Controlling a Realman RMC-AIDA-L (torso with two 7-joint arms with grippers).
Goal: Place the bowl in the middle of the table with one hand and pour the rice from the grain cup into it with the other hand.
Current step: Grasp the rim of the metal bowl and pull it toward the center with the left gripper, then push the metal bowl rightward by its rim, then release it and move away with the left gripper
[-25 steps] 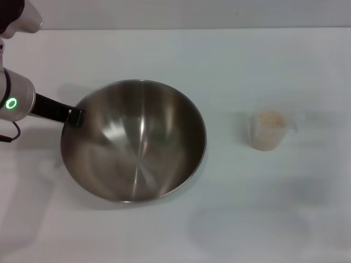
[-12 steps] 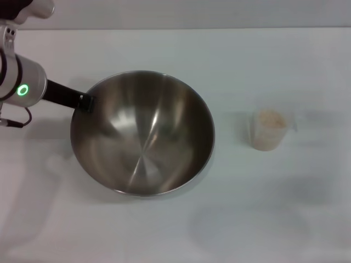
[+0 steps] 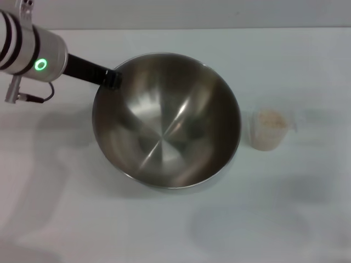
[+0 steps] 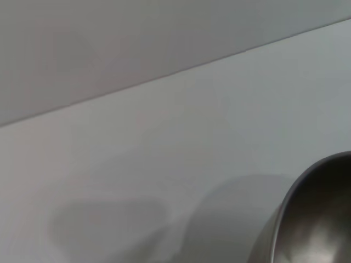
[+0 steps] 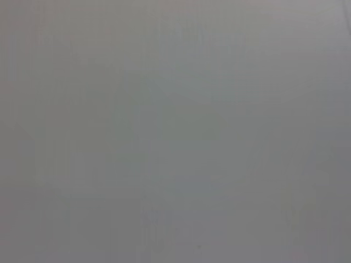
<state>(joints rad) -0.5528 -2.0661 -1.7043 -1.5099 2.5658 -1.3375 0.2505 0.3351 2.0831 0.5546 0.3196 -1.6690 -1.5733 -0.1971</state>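
Note:
The large steel bowl point(image 3: 167, 120) is held above the white table point(image 3: 164, 230), tilted, near the middle. My left gripper point(image 3: 112, 78) is shut on the bowl's far left rim; its arm reaches in from the upper left. The bowl's rim also shows in the left wrist view point(image 4: 307, 219). The small clear grain cup point(image 3: 269, 130) stands upright to the bowl's right, apart from it, with pale rice point(image 3: 270, 120) inside. My right gripper is out of view; its wrist view shows only plain grey surface.
The table's back edge point(image 3: 219, 28) runs along the top of the head view. A faint shadow lies on the table at the front right point(image 3: 247, 224).
My left gripper has carried the bowl to the right and away from me, towards the table's middle. The cup has not moved.

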